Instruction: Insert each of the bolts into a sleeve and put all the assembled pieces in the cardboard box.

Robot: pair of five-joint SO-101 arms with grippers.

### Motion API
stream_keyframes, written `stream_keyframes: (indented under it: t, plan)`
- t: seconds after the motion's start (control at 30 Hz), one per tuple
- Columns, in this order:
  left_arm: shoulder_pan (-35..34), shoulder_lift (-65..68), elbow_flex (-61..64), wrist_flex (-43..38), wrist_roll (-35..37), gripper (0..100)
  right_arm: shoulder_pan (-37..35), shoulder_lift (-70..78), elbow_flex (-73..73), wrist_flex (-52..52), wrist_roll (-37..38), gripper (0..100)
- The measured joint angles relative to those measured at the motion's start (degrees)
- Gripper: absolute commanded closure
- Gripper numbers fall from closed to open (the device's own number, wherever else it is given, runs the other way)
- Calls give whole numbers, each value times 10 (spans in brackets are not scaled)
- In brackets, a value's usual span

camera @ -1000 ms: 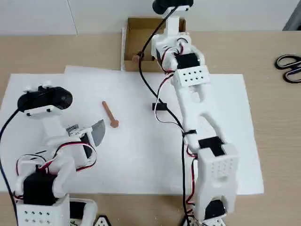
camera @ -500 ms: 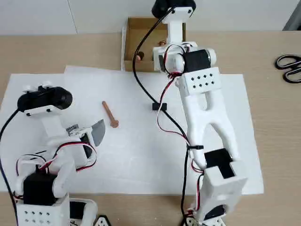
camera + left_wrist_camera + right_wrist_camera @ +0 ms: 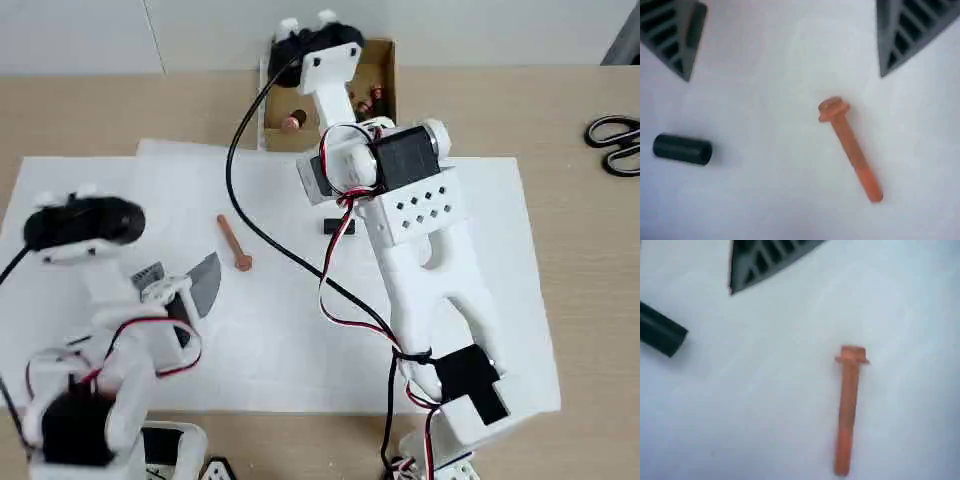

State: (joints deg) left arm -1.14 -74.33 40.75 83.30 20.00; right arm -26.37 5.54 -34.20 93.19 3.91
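- Over the last second the right arm [image 3: 410, 205] has swung off the cardboard box [image 3: 275, 85], and its wrist now looks back over the white sheet [image 3: 280, 340]. I cannot tell whether the right end effector [image 3: 772, 260] is open or closed.
- That move uncovers copper pieces [image 3: 370, 100] lying inside the box, so I judge that delivery finished.
- One bolt [image 3: 233, 243] and one sleeve [image 3: 338, 226] have not moved. Both lie loose on the sheet, apart from each other.
- My left end effector [image 3: 785, 75] sits wide open near the bolt, gripping nothing.
- I read these as the last pair to assemble.
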Motion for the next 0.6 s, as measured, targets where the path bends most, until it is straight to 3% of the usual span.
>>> stream_keyframes:
  t: [0.17,0.6]
  plan:
    - [0,-52,22,-12,0,769,-1,4,0,0,83,873]
    - [-4,-63,59,-42,-1,769,31,190,-3,-18,156,873]
